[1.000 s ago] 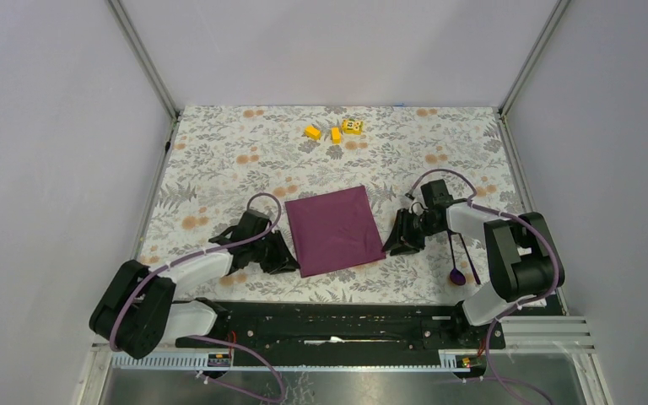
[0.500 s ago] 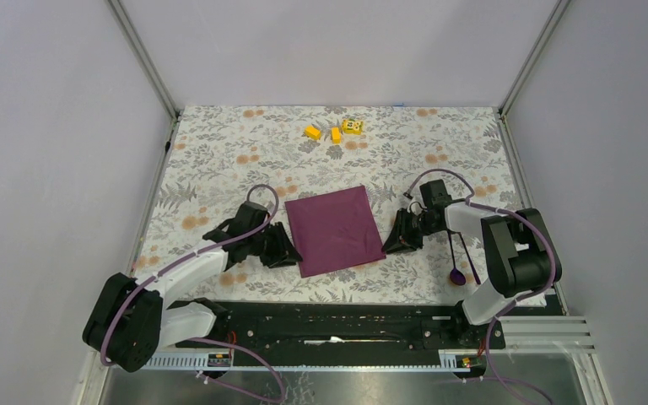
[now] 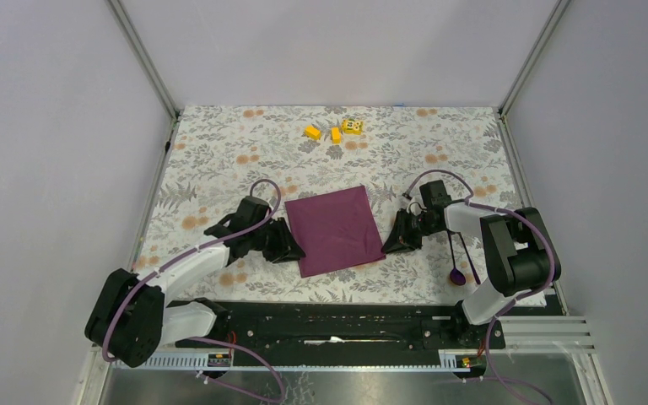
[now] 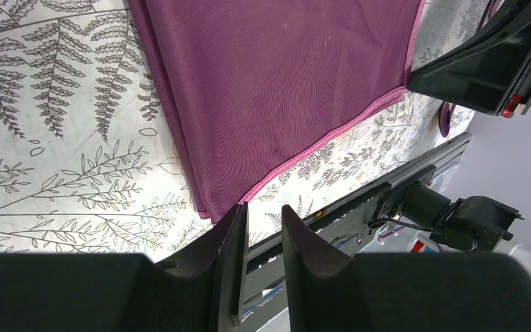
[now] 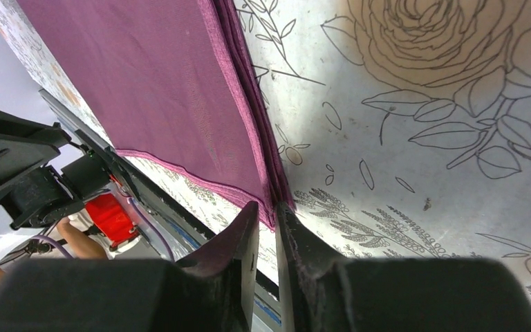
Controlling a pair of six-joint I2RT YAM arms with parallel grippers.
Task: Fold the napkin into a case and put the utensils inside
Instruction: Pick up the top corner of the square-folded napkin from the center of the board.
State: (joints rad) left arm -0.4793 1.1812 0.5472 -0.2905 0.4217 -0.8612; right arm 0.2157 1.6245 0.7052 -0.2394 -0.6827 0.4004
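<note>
The plum-purple napkin [image 3: 336,229] lies flat on the floral tablecloth, folded in layers [image 4: 283,83] [image 5: 159,90]. My left gripper [image 3: 289,251] is a little above its near-left corner. Its jaws [image 4: 264,207] stand a little apart with nothing between them, and the corner lies just outside the left finger. My right gripper [image 3: 391,245] is at the near-right corner. Its fingers [image 5: 266,205] are nearly together with the corner's layered edge between the tips. The dark purple spoon [image 3: 456,274] and fork [image 3: 471,263] lie on the table under the right arm.
Three small yellow blocks [image 3: 335,131] sit at the far middle of the table. The black base rail [image 3: 337,325] runs along the near edge, close behind both grippers. Grey walls and metal posts close in the table's sides.
The left gripper has risen a little at the napkin's near-left corner. The right arm has hardly moved.
</note>
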